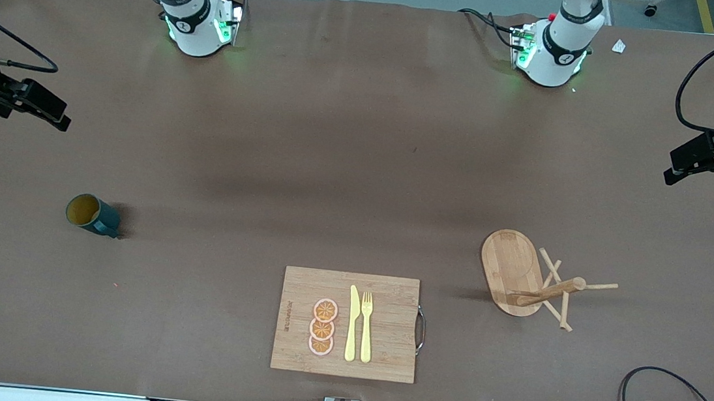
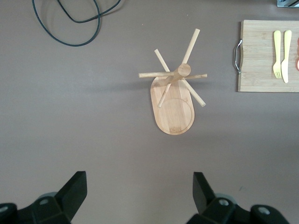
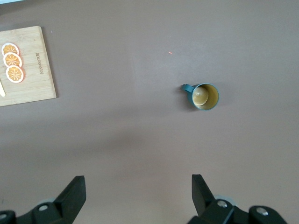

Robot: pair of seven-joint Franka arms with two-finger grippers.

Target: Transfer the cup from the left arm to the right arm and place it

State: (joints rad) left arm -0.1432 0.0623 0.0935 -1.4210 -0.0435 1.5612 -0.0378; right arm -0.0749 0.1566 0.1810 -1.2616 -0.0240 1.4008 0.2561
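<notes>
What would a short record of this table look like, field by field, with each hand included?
cup: a teal cup, yellow inside, standing upright on the table toward the right arm's end, held by nothing
peg stand: wooden stand, toward the left arm's end
cutting board: wooden board nearest the front camera, carrying three orange slices, a yellow knife and a yellow fork
left hand: open, empty, up in the air by the peg stand
right hand: open, empty, up in the air by the cup

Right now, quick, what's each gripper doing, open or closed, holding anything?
Left gripper: open, empty, up over the table by the wooden peg stand.
Right gripper: open, empty, up over the table by the cup.
</notes>
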